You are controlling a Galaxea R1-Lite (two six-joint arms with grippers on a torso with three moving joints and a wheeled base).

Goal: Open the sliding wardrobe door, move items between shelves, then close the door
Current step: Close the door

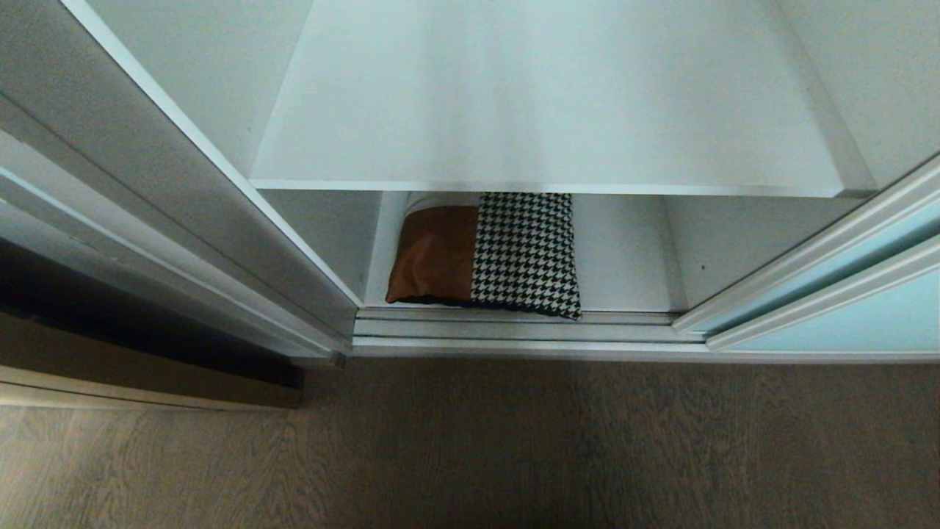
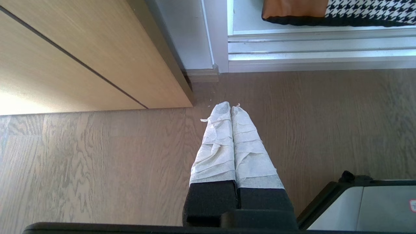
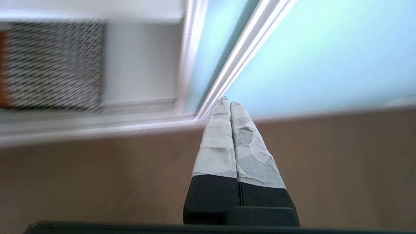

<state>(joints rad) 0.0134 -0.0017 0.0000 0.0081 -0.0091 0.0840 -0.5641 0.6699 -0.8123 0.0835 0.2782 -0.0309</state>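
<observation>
Door (image 1: 830, 294) slid aside; cushion (image 1: 485, 253) on bottom shelf (image 1: 624, 257). Right hand (image 3: 226, 103), clenched and empty, probably approaching; must unclench. Left hand (image 2: 231, 106) clenched, parked.

A: Any readable text, labels or numbers?
B: None. Only a small red-edged sticker (image 2: 413, 205) on the grey housing (image 2: 364, 208), lower right of left wrist view, cut off and illegible.

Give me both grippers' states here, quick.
Left gripper: closed, empty, over the wooden floor.
Right gripper: closed, empty, near the sliding wardrobe door.
</observation>
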